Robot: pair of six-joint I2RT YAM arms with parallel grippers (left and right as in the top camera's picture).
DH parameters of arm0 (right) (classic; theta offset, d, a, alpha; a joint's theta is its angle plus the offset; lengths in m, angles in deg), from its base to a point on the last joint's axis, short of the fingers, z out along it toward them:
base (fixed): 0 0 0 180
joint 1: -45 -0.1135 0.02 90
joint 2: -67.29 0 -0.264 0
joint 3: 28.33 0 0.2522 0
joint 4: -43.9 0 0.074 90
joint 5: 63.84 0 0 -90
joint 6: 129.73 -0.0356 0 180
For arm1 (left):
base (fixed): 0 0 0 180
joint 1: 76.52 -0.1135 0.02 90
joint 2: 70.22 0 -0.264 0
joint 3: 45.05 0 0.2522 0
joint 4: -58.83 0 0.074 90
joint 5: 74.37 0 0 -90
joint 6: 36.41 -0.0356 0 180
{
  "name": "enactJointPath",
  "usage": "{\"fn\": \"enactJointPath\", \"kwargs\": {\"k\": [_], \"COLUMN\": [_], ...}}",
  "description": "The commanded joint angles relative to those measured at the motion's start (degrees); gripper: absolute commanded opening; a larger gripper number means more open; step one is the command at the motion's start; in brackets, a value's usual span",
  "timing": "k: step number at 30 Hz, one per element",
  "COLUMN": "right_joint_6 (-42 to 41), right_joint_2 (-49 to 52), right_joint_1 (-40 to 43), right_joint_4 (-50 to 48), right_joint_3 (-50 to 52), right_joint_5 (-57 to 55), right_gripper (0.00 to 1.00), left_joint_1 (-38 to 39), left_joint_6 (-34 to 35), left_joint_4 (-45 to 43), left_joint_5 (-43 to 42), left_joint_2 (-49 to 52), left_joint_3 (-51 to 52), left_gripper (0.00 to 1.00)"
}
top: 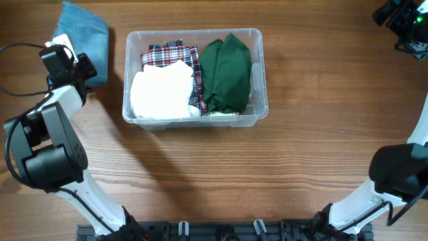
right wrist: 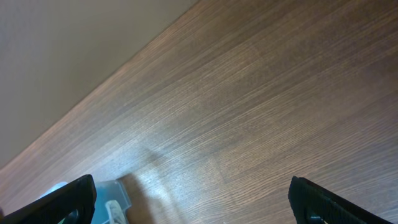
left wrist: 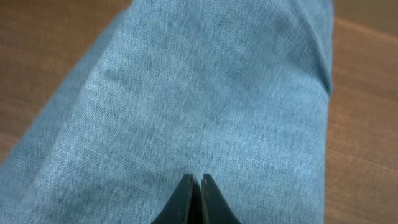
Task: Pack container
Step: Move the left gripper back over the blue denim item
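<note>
Overhead, the clear container (top: 200, 122) sits on the wooden worktop (top: 301, 167), nearer the left arm's side than the right. Three folded cloths lie inside it. A white cloth (top: 162, 90) takes up the left end. A plaid cloth (top: 170, 53) shows behind and beside it, partly covered by it. A green cloth (top: 227, 73) fills the right end, touching the plaid.

Outside the tub, a blue cloth (top: 83, 37) lies on the worktop at the far left corner, apart from the container's left wall. The left arm reaches over this cloth. Seen from the left wrist, the left fingers (left wrist: 186, 190) are pressed together with only a hairline between them, tips down on the blue fabric. Whether any fold is pinched between them cannot be told.

The right fingers (right wrist: 68, 199) stand spread wide with nothing between them. They are over bare worktop at the far right corner, well apart from the container.
</note>
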Motion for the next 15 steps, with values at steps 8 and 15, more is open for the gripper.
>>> {"fn": "enactJointPath", "kwargs": {"k": [8, 15], "right_joint_6": [-0.39, -0.39], "right_joint_2": [0.96, 0.96], "right_joint_1": [0.02, 0.02], "right_joint_4": [-0.17, -0.15], "right_joint_3": [-0.11, -0.11], "right_joint_5": [-0.57, -0.57], "right_gripper": [1.0, 1.0], "left_joint_1": [-1.53, -4.31], "left_joint_6": [9.66, 16.63], "left_joint_4": [21.27, 32.54], "left_joint_5": [10.8, 5.31], "left_joint_2": [1.09, 1.09], "left_joint_3": [-0.22, -0.22], "left_gripper": [0.06, 0.11]}}
